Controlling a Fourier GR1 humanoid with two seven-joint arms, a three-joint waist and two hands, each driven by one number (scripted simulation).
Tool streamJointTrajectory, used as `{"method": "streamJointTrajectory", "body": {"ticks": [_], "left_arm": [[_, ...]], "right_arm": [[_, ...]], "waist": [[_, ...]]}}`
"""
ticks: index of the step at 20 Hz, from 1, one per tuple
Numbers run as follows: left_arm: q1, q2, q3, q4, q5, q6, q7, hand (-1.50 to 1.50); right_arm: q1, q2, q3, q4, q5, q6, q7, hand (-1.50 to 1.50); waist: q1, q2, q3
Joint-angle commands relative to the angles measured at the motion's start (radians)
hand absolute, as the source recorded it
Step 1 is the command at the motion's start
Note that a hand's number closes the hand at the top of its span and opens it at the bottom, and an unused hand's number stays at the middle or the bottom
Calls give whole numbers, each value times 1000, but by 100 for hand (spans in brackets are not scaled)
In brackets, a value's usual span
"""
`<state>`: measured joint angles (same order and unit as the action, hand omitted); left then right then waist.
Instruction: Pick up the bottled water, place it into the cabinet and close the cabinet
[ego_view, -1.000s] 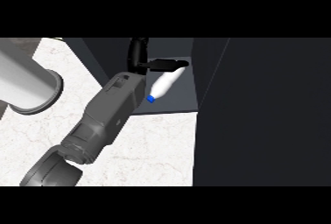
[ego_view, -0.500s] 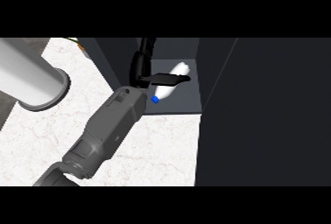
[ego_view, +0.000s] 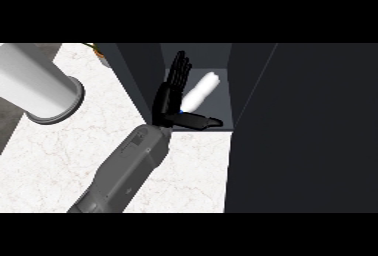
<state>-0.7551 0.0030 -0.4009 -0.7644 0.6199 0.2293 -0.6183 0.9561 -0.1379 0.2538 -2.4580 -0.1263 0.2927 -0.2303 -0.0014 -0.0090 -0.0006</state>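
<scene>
Pale grey cylinder (ego_view: 37, 92), far left, standing on the white marbled counter (ego_view: 66, 160). Next we list a grey forearm (ego_view: 125, 170), rising from the near edge toward the dark cabinet (ego_view: 136, 75). We note the left hand (ego_view: 168, 97) inside the cabinet's opening, with fingers (ego_view: 179, 67) straight and released, pointing far, and thumb (ego_view: 199, 121) stretched right. Just right of those fingers we record the bottled water (ego_view: 203, 89), white, lying tilted inside the cabinet with its near end by the thumb; we cannot tell whether it touches the hand. Far right we enter a broad dark panel (ego_view: 310, 125).
</scene>
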Motion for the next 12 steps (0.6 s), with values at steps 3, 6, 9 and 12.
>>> {"method": "streamJointTrajectory", "body": {"ticks": [3, 6, 9, 12], "left_arm": [[183, 35, -86, -338, -17, 2, 85, -150], [312, 36, -129, -420, -32, -23, 58, -150], [353, 69, -136, -509, -33, -15, 109, 150], [435, 123, -167, -584, -32, -38, 140, 150]], "right_arm": [[50, -16, -39, -95, -20, -9, 22, -150], [54, -42, -42, -77, -5, 25, -15, -150], [63, -77, 18, -145, 42, 55, 18, -150], [41, -143, -6, -161, 65, 103, 19, 150]], "waist": [[22, -7, 1], [7, -1, 1], [1, 0, 0], [8, 1, 0]]}}
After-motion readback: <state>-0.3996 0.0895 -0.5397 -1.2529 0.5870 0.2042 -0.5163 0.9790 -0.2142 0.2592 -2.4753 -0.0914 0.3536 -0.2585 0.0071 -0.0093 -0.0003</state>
